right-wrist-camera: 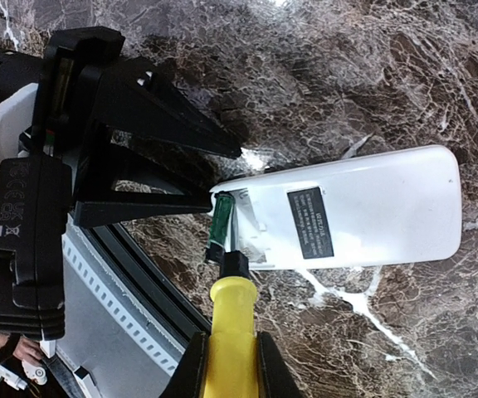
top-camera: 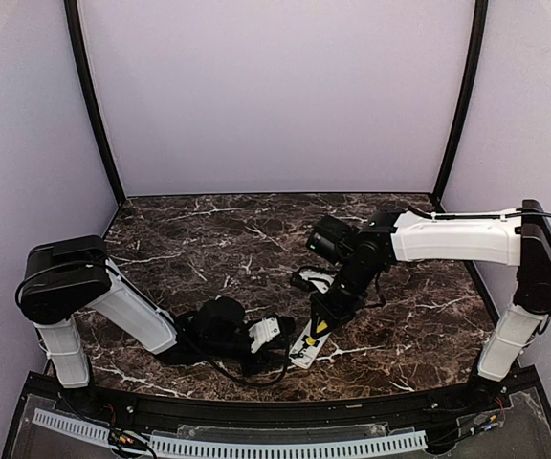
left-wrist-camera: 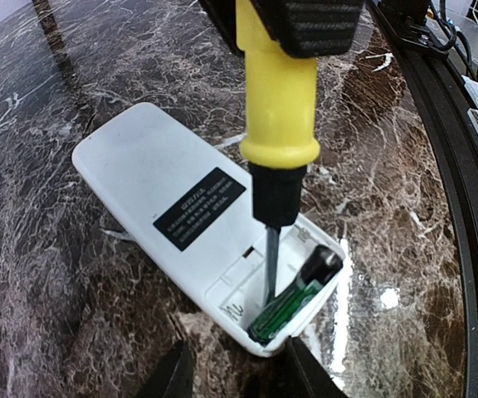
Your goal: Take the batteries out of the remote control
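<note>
The dark marble table (top-camera: 209, 239) takes up most of the shot. The remote control (left-wrist-camera: 139, 166) lies flat on it near the front edge, roughly 5 o'clock from the table's middle in the top view. It's a white bar with rounded corners, back side up, with a black label (left-wrist-camera: 200, 209) carrying tiny white print across its middle. In the left wrist view, the battery bay (left-wrist-camera: 260, 290) at its 5 o'clock end is open.

The right gripper (right-wrist-camera: 232, 358) reaches in from about 1 o'clock of the remote in the top view. It's clamped on the yellow handle of a screwdriver (left-wrist-camera: 279, 99), with a finger tight on either side. The left gripper (left-wrist-camera: 237, 348) sits low on the table at the remote's 9 o'clock. Its fingers are spread apart, with the open end of the remote right at their tips. I honestly can't tell whether either finger touches the plastic, the angle's bad for that.

The screwdriver stands nearly upright over the bay, with a black collar below the handle. Its thin metal shaft goes down into the bay just beside the cell, so it's crowding the opening.

Smallest bit is one battery (left-wrist-camera: 293, 303), green wrap with a black end. It lies lengthwise in the bay along the remote's 4 o'clock edge.
</note>
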{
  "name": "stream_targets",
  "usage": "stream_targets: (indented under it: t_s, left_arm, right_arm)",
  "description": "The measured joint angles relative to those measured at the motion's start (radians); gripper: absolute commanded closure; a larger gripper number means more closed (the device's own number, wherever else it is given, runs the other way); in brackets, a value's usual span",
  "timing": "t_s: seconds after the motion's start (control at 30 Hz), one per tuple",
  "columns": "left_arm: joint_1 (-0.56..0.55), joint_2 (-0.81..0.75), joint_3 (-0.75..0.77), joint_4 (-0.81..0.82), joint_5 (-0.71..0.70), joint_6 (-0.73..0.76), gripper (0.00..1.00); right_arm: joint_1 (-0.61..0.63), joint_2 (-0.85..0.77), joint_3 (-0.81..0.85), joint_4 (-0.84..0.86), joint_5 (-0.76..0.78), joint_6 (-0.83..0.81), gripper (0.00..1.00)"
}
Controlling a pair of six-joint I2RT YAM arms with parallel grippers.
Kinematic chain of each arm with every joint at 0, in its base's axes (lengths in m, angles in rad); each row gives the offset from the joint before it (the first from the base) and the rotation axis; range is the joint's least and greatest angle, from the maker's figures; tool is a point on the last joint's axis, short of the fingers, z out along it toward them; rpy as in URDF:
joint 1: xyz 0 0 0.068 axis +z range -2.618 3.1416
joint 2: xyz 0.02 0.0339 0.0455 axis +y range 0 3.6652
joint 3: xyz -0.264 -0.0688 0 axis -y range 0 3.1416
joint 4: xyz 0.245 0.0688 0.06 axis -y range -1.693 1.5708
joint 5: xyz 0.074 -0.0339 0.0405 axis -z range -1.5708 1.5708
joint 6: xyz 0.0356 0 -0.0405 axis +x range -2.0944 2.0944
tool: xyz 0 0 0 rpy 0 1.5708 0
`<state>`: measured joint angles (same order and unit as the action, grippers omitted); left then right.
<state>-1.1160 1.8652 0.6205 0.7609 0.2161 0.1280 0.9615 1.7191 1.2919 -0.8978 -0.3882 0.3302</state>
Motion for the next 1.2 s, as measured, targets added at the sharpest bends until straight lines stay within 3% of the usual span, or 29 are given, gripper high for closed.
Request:
stream_targets:
  t_s: [0.53, 1.2]
  left_arm:
    - [-0.002, 0.0, 0.0, 0.0, 0.004, 0.0, 0.63]
    - [-0.002, -0.016, -0.042, 0.032, -0.026, -0.001, 0.62]
  right_arm:
    - [-0.026, -0.011, -0.035, 0.044, -0.051, 0.002, 1.0]
    - [-0.026, 0.02, 0.103, 0.025, -0.064, 0.004, 1.0]
